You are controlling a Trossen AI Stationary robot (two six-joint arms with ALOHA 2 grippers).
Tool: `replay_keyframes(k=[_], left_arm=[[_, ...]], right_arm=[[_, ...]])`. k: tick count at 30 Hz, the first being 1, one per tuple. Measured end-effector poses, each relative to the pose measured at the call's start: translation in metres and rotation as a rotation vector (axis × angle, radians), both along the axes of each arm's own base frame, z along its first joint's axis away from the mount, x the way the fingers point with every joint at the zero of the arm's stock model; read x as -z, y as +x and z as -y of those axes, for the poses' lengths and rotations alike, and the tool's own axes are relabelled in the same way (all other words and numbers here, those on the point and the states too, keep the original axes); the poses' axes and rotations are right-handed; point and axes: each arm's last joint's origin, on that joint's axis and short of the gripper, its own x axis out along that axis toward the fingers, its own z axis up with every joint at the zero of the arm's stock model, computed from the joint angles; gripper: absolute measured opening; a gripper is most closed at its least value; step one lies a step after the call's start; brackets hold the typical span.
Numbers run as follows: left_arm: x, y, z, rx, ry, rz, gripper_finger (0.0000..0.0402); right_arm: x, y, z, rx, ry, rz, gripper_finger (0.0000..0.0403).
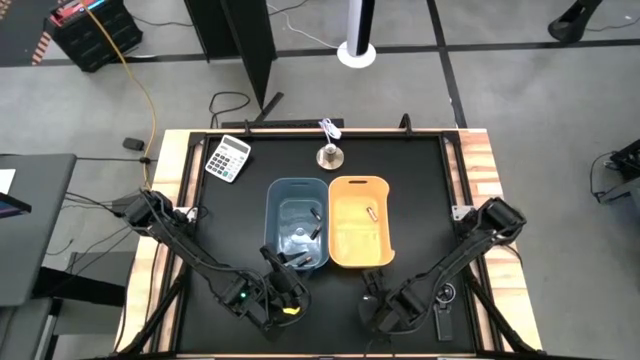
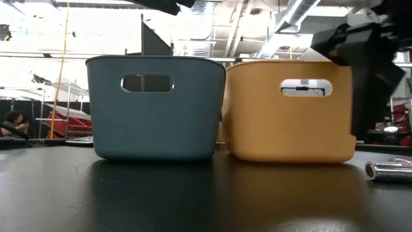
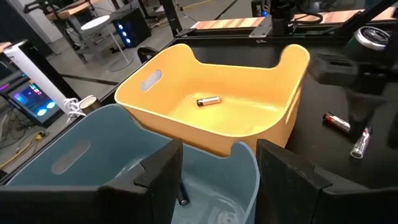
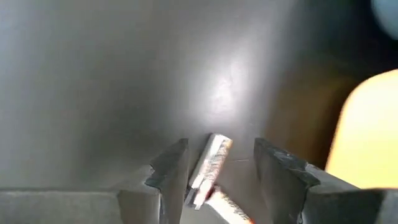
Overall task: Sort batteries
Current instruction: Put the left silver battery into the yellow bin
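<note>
Counter [image 1: 240, 215]: flat, matte black.
Blue bin [image 1: 297, 224]: smooth plastic, rounded corners, slot handles; dark batteries [image 1: 311, 222] lay inside.
Yellow bin [image 1: 359, 222]: same moulded shape, touching the blue bin's side; one gold-tipped battery [image 3: 208, 101] on its floor.
Loose batteries: a silvery cylinder [image 3: 360, 142] and a dark one [image 3: 337, 122] lay on the counter beside the yellow bin.
Left gripper [image 3: 219, 177]: at the blue bin's near rim, fingers spread, empty.
Right gripper [image 4: 216, 171]: low by the yellow bin's near corner, fingers released astride a silvery battery [image 4: 211, 163], not touching it.
</note>
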Motion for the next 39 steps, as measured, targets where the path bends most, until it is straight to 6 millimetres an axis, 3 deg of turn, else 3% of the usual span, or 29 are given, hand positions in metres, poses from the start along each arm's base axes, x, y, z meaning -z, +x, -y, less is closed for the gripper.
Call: replay_keyframes(k=[21, 34, 39], left_arm=[[-0.001, 0.000, 0.001, 0.009, 0.006, 0.001, 0.0199], [-0.001, 0.000, 0.001, 0.010, 0.008, 0.000, 0.0199], [-0.001, 0.000, 0.001, 0.010, 0.008, 0.000, 0.0199]], right_arm=[[0.027, 0.003, -0.002, 0.144, 0.006, -0.049, 0.0186], [0.027, 0.004, -0.002, 0.142, 0.027, -0.063, 0.0066], [0.027, 0.004, -0.002, 0.140, 0.032, -0.064, 0.0043]])
